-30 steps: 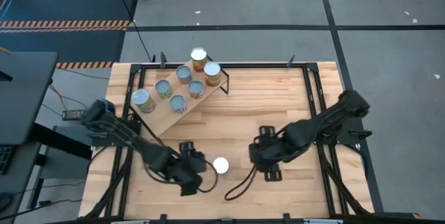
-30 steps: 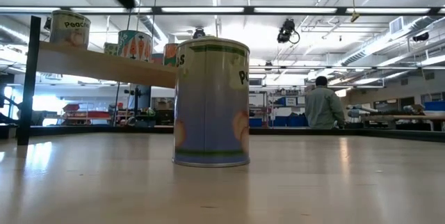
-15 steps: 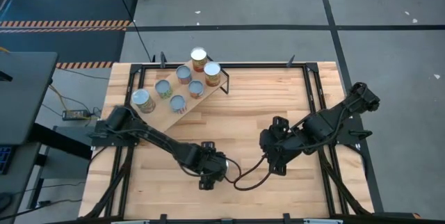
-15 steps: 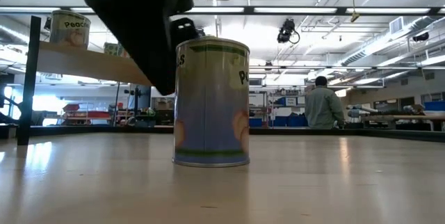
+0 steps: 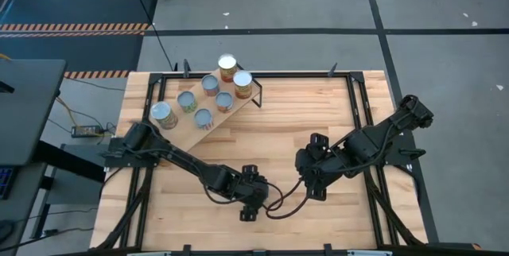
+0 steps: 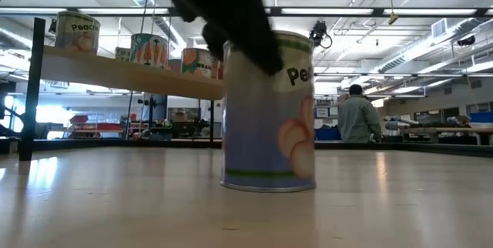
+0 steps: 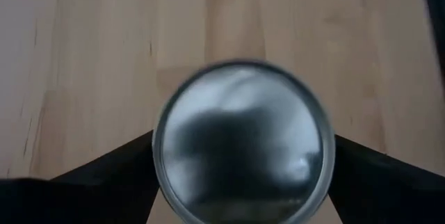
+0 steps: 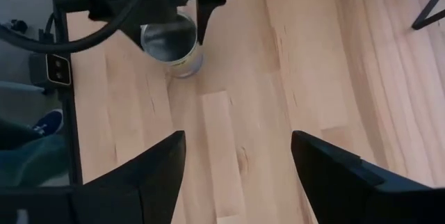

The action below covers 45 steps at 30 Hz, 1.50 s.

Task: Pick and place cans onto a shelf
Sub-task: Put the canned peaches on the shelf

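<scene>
One can (image 6: 269, 117), with a silver top and a pale peach label, stands on the tabletop near the table's front middle. My left gripper (image 5: 254, 200) is above it and shut on it; in the high view it hides the can. The left wrist view shows the can's round top (image 7: 243, 120) between the two dark fingers. The shelf (image 5: 208, 121), a tilted light-wood plank at the far left, carries several cans (image 5: 225, 102). My right gripper (image 5: 314, 178) is open and empty to the right of the can; it also shows in its wrist view (image 8: 240, 175). My left gripper pinches the can between its two fingers, one on each side of the can's upper wall just under the rim (image 7: 157, 147). The fingers (image 6: 239, 17) come from above, pointing down. The can is upright, and its bottom (image 6: 269, 186) looks to be on the table.
Black rails (image 5: 358, 105) run along the tabletop's edges. Bare wood lies between the can and the shelf. A black cable (image 5: 288, 202) loops in the air between the two grippers. A person (image 6: 357, 117) stands far off in the room behind the table.
My left gripper has gone toward the table's right edge, over the can, and come down around it. The can, still upright, has slid a little toward the table's right and near edges. My right arm has drawn back slightly toward the right edge.
</scene>
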Motion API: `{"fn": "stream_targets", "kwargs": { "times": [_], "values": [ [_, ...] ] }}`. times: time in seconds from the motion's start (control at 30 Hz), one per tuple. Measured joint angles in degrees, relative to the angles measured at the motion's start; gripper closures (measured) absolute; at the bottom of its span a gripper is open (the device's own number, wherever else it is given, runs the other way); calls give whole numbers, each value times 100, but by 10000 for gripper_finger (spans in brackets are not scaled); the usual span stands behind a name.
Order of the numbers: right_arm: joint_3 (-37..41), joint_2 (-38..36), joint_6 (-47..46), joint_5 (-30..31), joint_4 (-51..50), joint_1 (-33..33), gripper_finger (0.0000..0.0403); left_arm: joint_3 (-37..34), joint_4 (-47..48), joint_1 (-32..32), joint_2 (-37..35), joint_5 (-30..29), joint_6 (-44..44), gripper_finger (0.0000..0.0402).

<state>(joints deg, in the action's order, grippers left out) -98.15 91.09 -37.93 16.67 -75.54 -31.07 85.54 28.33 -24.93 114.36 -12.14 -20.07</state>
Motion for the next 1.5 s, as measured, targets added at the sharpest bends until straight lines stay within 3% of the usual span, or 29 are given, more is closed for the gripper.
{"fn": "stream_targets", "kwargs": {
  "times": [0.33, 0.53, 0.67, 0.77, 1.13, 1.3, 1.5],
  "values": [
    [0, 4, -2, 0, -1, 2, 135, 0, -311, 151, 7, -70, 574, 50],
    [0, 4, -2, 0, 1, 2, 135, 21, -498, 235, 154, 26, 580, 84],
    [0, 4, -2, -2, -14, 0, 135, 8, -293, 264, 33, 98, 575, 85],
    [0, 4, -41, 0, -16, 2, 135, -24, 153, 264, -411, 191, 502, 85],
    [0, 4, -48, 308, -3, 0, 135, 2, 2755, 83, -3111, 161, 272, 84],
    [0, 4, -223, 575, 15, 17, 135, 2, 3781, 87, -4080, -510, 489, 84],
    [0, 4, -447, 631, 46, 17, 135, 2, 5278, 180, -4802, -823, 573, 84]
  ]
}}
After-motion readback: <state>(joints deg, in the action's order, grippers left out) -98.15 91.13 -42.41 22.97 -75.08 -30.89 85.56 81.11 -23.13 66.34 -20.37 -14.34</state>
